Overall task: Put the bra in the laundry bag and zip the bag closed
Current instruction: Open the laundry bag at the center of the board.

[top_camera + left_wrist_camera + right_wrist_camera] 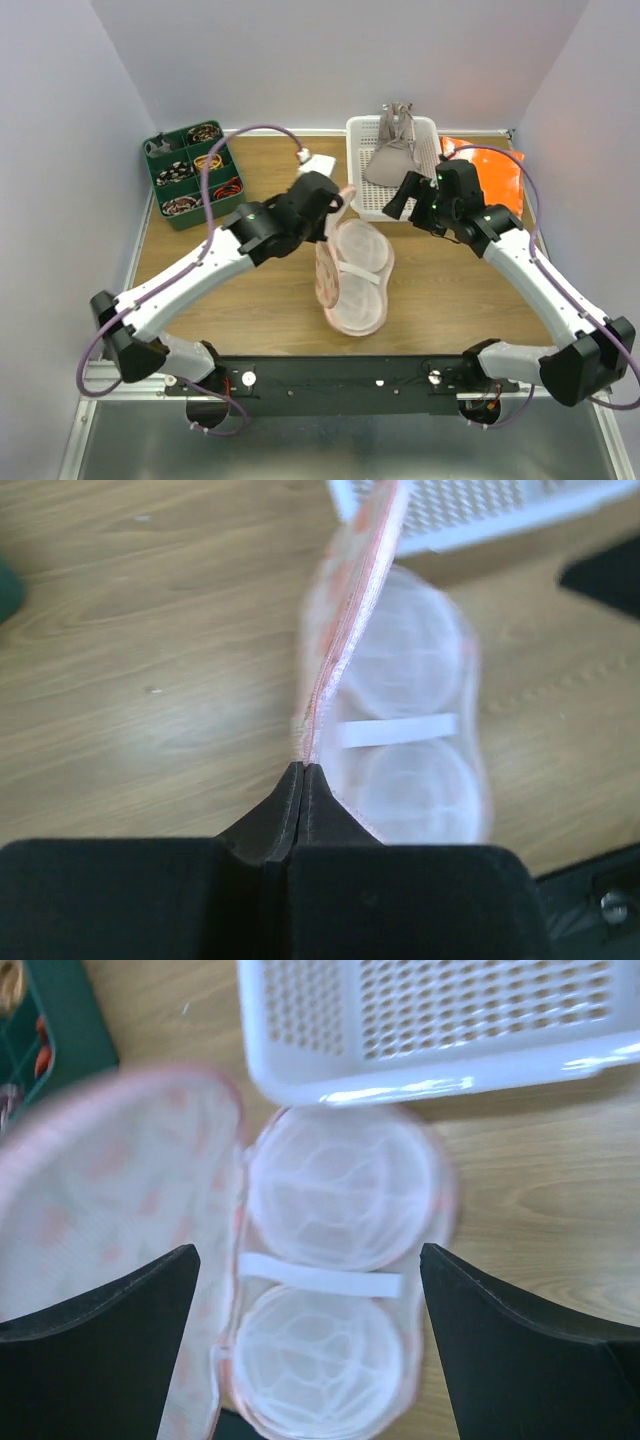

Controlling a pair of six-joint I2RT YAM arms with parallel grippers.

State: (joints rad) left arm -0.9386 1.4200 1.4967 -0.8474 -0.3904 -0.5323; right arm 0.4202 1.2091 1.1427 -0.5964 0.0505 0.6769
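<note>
Your bra (392,160) lies in the white basket (355,150) at the far side of the tabletop (250,300). It is taupe and bunched, with its straps trailing over the far rim. It sits just beyond the right fingers (400,198), which are spread wide and hold nothing, so the right arm is the nearer one. On the near side of the basket the laundry bag (360,275) lies open, its long axis running near to far. The left fingers (303,780) are clenched on its lid rim, propping it up.
</note>
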